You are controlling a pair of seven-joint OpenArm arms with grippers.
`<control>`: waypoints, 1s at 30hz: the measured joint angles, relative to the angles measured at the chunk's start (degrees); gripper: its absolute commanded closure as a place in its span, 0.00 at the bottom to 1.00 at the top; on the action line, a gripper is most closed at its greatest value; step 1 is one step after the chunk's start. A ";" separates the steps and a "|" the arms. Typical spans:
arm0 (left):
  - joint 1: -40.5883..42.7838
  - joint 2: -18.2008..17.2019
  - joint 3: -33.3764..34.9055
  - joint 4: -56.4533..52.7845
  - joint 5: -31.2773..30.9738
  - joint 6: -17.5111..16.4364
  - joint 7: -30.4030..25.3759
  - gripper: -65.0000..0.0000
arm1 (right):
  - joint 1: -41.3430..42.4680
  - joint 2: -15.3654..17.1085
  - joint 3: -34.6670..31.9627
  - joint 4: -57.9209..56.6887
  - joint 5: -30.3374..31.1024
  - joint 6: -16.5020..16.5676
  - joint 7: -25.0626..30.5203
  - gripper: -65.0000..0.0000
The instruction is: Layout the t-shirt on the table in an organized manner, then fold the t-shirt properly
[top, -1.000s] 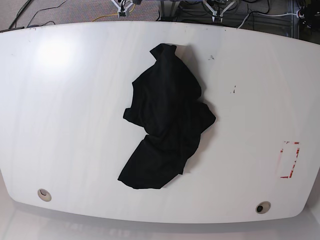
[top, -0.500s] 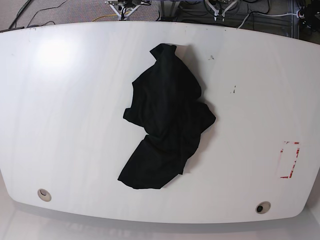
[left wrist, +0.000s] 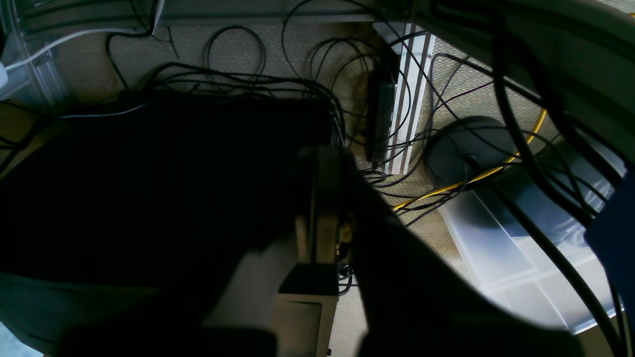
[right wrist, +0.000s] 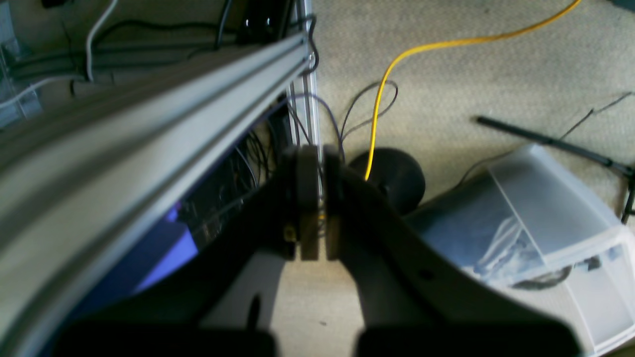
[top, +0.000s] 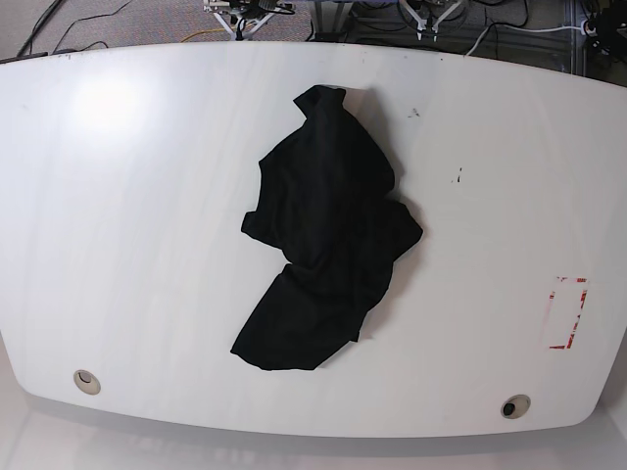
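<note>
crumpled black t-shirt (top: 328,240), glossy white table (top: 127,245)

Black t-shirt (top: 328,235), white table (top: 147,245)

Crumpled black t-shirt (top: 326,235) mid-table (top: 147,245), red tape rectangle (top: 567,312) well apart near the edge.

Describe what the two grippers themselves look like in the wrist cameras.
The left gripper has dark, nearly black jaws that broaden toward the camera, with flat tan-grey inner faces. The right gripper looks alike: black outer shells, grey-tan inner strips, small brass-coloured fittings low down. No markings show on either.
</note>
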 measured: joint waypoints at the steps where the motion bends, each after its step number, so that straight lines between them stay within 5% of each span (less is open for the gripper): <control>1: 0.02 -0.13 0.00 0.09 0.02 -0.02 -0.04 0.98 | -0.02 0.00 0.02 0.02 0.00 0.00 0.09 0.97; 10: 1.07 -1.60 0.00 0.55 0.00 0.04 -7.96 0.98 | -2.56 -0.02 0.13 0.04 0.00 -0.42 6.80 0.97; 20: 3.69 -1.20 -0.17 1.11 -0.04 0.09 -8.70 0.99 | -7.23 0.00 0.17 2.38 0.02 -0.39 6.51 0.97; 30: 12.76 -1.22 -0.22 15.43 -0.02 0.04 -8.66 0.99 | -14.21 -0.17 0.11 14.19 0.00 -0.42 6.93 0.97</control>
